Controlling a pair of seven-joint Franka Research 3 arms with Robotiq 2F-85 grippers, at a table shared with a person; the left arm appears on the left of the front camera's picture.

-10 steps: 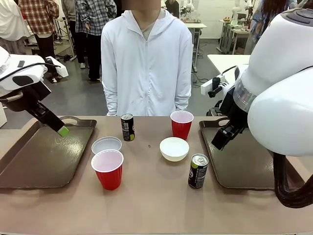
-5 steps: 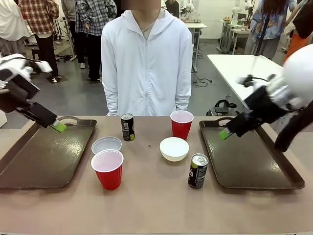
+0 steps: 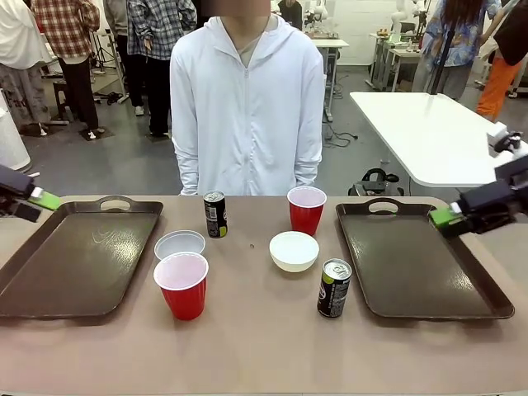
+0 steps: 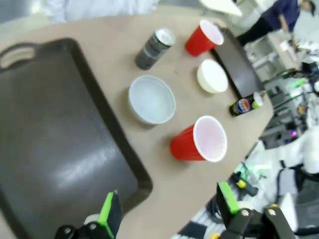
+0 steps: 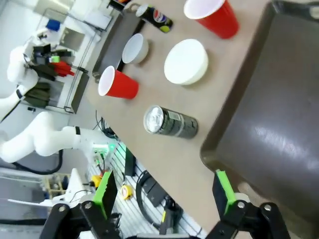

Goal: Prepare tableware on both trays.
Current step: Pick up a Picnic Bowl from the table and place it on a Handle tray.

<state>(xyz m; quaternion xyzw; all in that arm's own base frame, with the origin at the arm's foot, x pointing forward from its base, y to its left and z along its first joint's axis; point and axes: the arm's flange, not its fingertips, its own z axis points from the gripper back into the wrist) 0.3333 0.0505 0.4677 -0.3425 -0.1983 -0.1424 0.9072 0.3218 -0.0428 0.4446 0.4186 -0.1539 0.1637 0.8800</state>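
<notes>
Saw the left tool [image 4: 167, 206] spread wide, up by the outer end of the left tray [image 3: 74, 264]. Saw the right tool [image 5: 163, 191] spread wide too, up by the outer side of the right tray [image 3: 421, 264]. Found all the tableware on the surface [image 3: 264, 346] between the two tools, outside both trays. Spotted the left bowl [image 3: 180, 244] and the near cup [image 3: 182, 285] just beside the left tray, closest to the left tool. Spotted the near can [image 3: 334, 288] just beside the right tray, closest to the right tool. Saw the right bowl [image 3: 294, 251], the far cup [image 3: 306, 209] and the far can [image 3: 215, 214] around the middle, well apart from both tools.
</notes>
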